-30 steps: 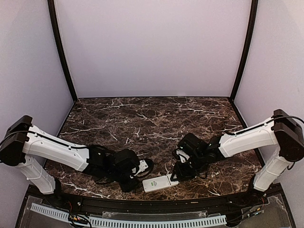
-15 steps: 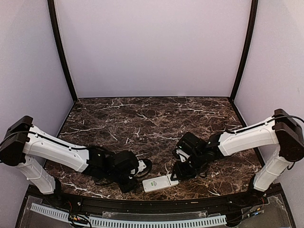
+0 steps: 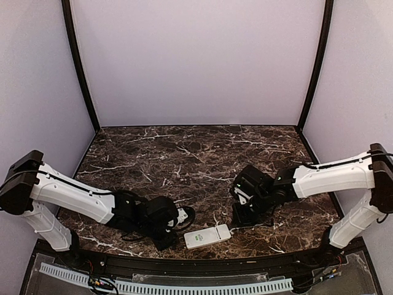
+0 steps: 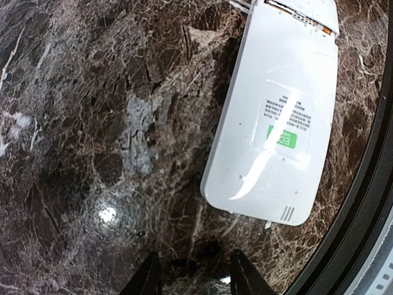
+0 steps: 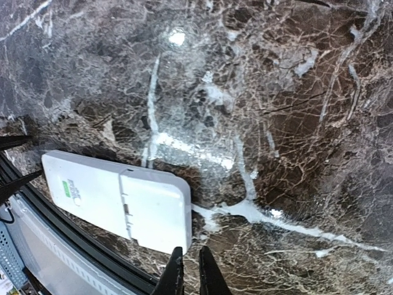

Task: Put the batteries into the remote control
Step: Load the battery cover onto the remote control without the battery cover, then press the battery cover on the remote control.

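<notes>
Evidently at the closing step, the remote control (image 3: 207, 236) lies back-up by the near edge of the table (image 3: 184, 153) between a half-open, empty left gripper (image 4: 196, 279) and a nearly closed, empty right gripper (image 5: 190, 276); its back needs closing next.

Right end effector (image 3: 241, 215): has backed off the remote control (image 3: 207, 236). Earlier it was at the remote's right end; now it is just beside it, with a strip of bare surface (image 3: 184, 153) between.
Right arm: has swung outward to the right and lies flatter.
Left end effector (image 3: 179, 220): has barely moved.
</notes>
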Controlling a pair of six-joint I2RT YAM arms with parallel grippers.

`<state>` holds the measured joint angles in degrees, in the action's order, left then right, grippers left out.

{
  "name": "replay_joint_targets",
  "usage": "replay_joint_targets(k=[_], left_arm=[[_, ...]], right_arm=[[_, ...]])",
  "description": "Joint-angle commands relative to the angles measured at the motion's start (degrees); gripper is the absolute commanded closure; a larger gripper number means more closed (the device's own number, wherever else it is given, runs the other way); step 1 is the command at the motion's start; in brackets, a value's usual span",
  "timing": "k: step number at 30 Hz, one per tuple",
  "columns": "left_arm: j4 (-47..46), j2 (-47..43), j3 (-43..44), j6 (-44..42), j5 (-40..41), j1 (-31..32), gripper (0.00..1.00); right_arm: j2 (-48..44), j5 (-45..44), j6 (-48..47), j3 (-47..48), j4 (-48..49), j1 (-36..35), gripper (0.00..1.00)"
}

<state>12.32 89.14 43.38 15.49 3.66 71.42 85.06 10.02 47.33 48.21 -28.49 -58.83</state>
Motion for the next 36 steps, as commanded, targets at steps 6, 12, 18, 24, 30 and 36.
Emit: replay_joint_targets(k=[6,12,18,24,30,36], left_arm=[[-1.0,-0.1,-1.6,1.3,-1.7,0.0,0.66],[-1.7,1.1,-1.7,1.2,-2.3,0.0,0.67],[-2.0,1.6,-1.6,0.8,-2.7,0.0,0.68],[-2.4,1.9,-1.4,0.3,-2.9,0.0,0.69],[-2.5,2.1,-1.2,-0.1,-3.2,0.0,0.69],[-2.4,1.4,-1.6,-0.2,-2.8,0.0,0.69]], right_arm=[[5.3,-3.1,2.3,0.1,0.3,-0.9,0.97],[7.9,-1.7,2.2,0.1,1.8,-1.5,0.97],[10.6,-2.5,2.3,2.3,0.4,-3.2,0.96],[12.0,-4.0,2.1,5.0,-1.8,-4.3,0.96],[12.5,-4.5,2.0,5.8,-3.0,-4.8,0.97],[10.1,-8.8,1.2,5.9,-8.2,-4.5,0.92]])
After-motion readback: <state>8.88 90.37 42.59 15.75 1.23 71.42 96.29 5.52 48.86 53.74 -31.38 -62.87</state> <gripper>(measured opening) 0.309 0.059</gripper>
